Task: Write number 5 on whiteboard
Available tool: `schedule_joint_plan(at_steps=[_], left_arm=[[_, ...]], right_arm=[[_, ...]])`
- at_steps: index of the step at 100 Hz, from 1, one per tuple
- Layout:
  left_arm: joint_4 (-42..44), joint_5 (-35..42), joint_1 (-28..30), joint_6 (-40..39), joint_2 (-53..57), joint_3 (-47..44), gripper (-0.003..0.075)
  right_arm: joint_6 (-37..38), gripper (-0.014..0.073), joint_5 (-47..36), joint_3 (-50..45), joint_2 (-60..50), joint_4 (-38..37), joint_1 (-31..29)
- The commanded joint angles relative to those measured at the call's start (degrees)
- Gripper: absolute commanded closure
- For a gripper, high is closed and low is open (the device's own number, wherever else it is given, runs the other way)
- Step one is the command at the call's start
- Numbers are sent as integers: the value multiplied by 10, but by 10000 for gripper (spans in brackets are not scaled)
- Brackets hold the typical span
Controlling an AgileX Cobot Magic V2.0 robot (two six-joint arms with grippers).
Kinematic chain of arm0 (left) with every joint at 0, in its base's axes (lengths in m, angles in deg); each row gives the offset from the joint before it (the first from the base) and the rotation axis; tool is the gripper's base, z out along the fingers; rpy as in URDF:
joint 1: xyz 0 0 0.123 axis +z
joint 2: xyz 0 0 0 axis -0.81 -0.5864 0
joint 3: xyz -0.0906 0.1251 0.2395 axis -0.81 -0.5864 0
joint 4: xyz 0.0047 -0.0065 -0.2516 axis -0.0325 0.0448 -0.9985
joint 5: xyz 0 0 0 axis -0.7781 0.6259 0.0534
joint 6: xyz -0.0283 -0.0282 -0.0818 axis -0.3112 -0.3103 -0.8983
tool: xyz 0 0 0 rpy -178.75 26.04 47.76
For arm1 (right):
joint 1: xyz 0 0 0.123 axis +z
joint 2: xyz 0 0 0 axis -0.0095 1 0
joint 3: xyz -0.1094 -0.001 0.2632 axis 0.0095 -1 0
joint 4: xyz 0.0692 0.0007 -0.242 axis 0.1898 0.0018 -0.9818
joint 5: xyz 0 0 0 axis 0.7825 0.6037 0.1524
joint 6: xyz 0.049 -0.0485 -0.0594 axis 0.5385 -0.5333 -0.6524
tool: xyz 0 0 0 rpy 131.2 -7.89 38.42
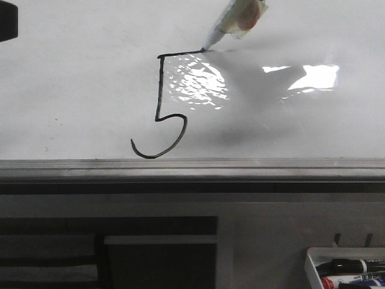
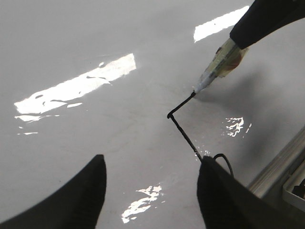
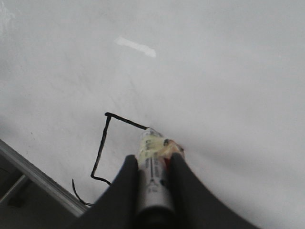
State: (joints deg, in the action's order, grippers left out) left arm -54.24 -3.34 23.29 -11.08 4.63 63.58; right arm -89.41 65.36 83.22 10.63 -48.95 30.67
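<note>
The whiteboard (image 1: 72, 90) is glossy white with a bright glare patch and a grey rail along its near edge. The number 5 (image 1: 160, 84) is on it in thin black strokes: top bar, stem and hooked tail. It also shows in the left wrist view (image 2: 181, 129) and the right wrist view (image 3: 101, 145). My right gripper (image 3: 153, 160) is shut on a white marker (image 1: 225, 27), whose tip touches the right end of the top bar. My left gripper (image 2: 150, 174) is open and empty, held off to the left, well away from the stem.
A small white tray (image 1: 310, 265) with several markers sits at the bottom right, in front of the board's rail (image 1: 192, 168). A dark object (image 1: 7, 21) is at the top left corner. Dark shelving lies below the rail.
</note>
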Motion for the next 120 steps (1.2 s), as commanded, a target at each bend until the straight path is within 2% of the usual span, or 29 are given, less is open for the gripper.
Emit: schedule_joint_plan(at_steps=[1,26,45,58,88,113,120], left_arm=[[12,50,1,-1,3,15,336],[134,96,1,-1,-28,21,336],[170,116,1,-1,-76,50,336],[209,140,-8,-1,-107,63,336],[209,140,-58,-1,-173,84,336],[205,143,-59,-1,-203,94,337],[205,145,-59,-1,-212,94,358]], right_arm=[[-4,656,-29,15,-18,-22,2],[-4,656,9,16,-53,-21,111],[-4,656,26,16,-41,-21,171],[-4,656,26,16,-32,-19,180],[-4,656,30,16,-31,-3,190],[-4,656,46,15,-30,5,195],[-4,656,51,15,-30,10,196]])
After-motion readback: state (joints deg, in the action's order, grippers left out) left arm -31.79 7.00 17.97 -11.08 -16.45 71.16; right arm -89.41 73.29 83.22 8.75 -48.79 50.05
